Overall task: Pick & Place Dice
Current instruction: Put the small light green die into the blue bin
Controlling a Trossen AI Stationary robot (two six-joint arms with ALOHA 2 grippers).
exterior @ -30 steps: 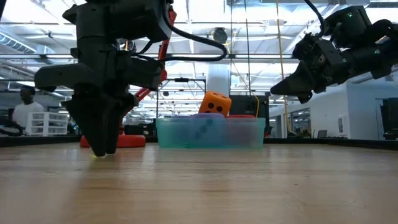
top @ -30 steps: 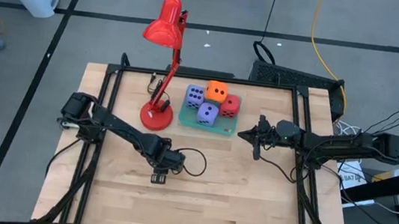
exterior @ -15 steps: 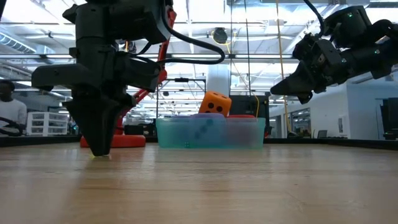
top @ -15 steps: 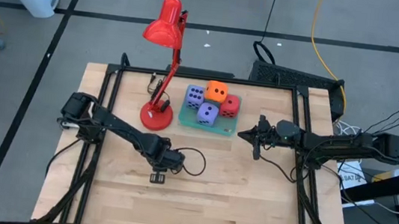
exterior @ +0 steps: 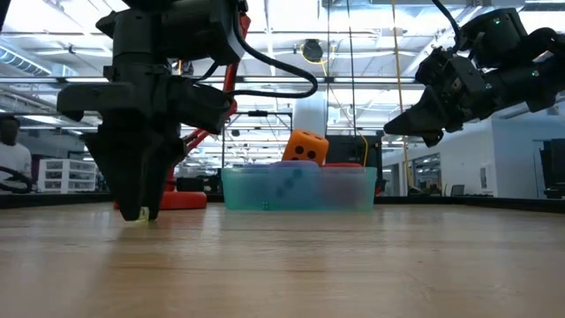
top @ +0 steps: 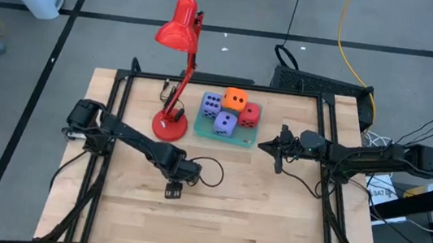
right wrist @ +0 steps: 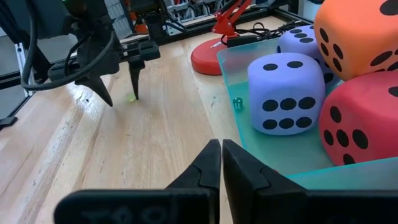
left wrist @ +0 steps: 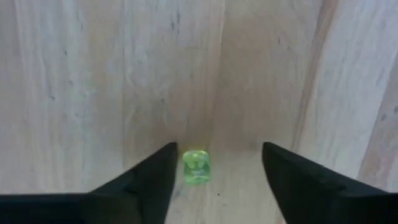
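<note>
Change: since a second ago my left pincer [left wrist: 214, 163] has spread its fingers apart; in the low view the two dark tips were closer together then, now they stand wider. The right arm and the big dice have not shifted.
Left pincer: I have it pointing straight down at the wooden table [top: 249, 191], tips just above or on the boards, clearly parted, holding nothing.
Small green die: a tiny yellow-green cube [left wrist: 197, 167] lies on the table between my left pincer's fingers, closer to one finger [left wrist: 155, 171] than the other; I cannot tell whether it touches that finger.
Right pincer: my right pincer [right wrist: 221, 155] hangs in the air with its fingers pressed together, empty, just beside the tray's near edge.
Big dice: ahead of the right pincer, four sit on the teal tray [top: 243, 138], well apart from the left pincer: two purple-blue dice [top: 211, 103] [top: 225, 123], a red die [top: 250, 114], and an orange die [top: 235, 100] that rides highest in the low view.
Tiny teal die: one small die [right wrist: 237, 103] lies on the tray floor beside the nearer purple-blue cube.
Lamp: a red desk lamp [top: 177, 68] stands beyond the left pincer, its base just beside the tray.
</note>
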